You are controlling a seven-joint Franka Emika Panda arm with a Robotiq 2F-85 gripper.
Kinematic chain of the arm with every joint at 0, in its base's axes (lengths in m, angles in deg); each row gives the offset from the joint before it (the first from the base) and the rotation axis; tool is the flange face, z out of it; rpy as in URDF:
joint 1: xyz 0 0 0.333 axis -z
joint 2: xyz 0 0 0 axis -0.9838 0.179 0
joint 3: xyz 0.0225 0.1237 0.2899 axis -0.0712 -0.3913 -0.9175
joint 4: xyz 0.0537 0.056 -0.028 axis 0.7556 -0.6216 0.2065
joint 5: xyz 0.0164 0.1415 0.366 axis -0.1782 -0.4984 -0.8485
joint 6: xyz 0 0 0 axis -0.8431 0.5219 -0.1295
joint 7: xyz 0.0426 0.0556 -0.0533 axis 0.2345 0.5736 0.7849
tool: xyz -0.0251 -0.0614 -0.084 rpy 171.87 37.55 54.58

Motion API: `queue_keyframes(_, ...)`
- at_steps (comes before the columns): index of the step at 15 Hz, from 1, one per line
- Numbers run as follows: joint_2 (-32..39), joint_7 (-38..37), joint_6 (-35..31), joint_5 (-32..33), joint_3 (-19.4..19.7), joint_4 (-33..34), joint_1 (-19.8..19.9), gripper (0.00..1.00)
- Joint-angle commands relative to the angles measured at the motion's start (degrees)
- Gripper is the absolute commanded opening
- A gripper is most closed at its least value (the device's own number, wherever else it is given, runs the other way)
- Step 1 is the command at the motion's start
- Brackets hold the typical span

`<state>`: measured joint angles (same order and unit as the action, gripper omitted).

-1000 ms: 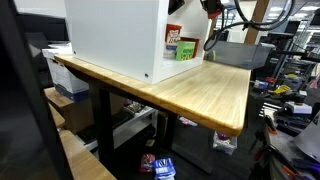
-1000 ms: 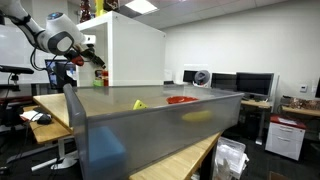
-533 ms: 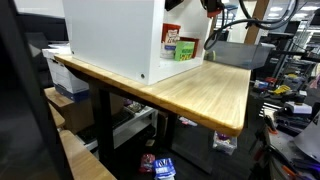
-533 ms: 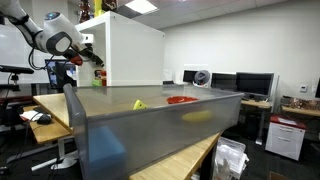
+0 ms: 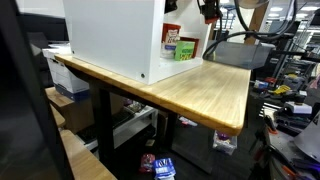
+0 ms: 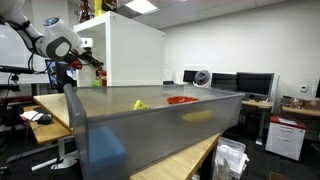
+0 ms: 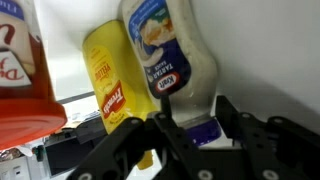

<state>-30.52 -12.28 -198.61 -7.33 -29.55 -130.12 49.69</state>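
Note:
In the wrist view a white tartar sauce bottle (image 7: 170,60) stands with its blue cap (image 7: 203,130) on top. My gripper (image 7: 197,128) has one black finger on each side of that cap and is about half open. A yellow mustard bottle (image 7: 108,85) stands just left of it, and a red-lidded tub is further left. In both exterior views the gripper (image 5: 208,12) (image 6: 88,63) is at the open side of the white cabinet (image 5: 115,35), and the bottles are mostly hidden there.
A red tub (image 5: 173,38) and a green box (image 5: 185,48) sit in the cabinet's opening. The cabinet stands on a wooden table (image 5: 205,90). A grey bin (image 6: 160,125) fills the foreground of an exterior view, with desks and monitors behind.
The jaws have gone from wide open to about half open around the sauce bottle's cap. The arm has shifted slightly at the cabinet opening.

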Motion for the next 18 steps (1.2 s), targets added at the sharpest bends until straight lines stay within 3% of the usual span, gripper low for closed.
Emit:
queue_keyframes(1, 2.81, -0.50, -4.08, 2.05, -6.04, -0.29, 7.80, 0.71)
queue_keyframes(2, 3.14, 3.62, -5.10, -2.08, -5.96, -0.18, 7.07, 0.78)
queue_keyframes(6, 3.21, 8.68, -7.20, -7.39, -9.39, -0.71, 9.98, 0.99)
queue_keyframes(10, 1.82, 15.83, -5.78, -14.31, -12.09, -0.21, 12.70, 0.99)
queue_keyframes(11, 1.56, 18.40, -5.78, -16.74, -13.32, -0.08, 13.72, 0.75)
queue_keyframes(13, 1.11, 21.46, -5.78, -19.81, -15.11, -0.06, 15.29, 0.75)
queue_keyframes(18, -0.31, 26.83, -5.77, -25.65, -19.96, -0.55, 18.72, 0.47)
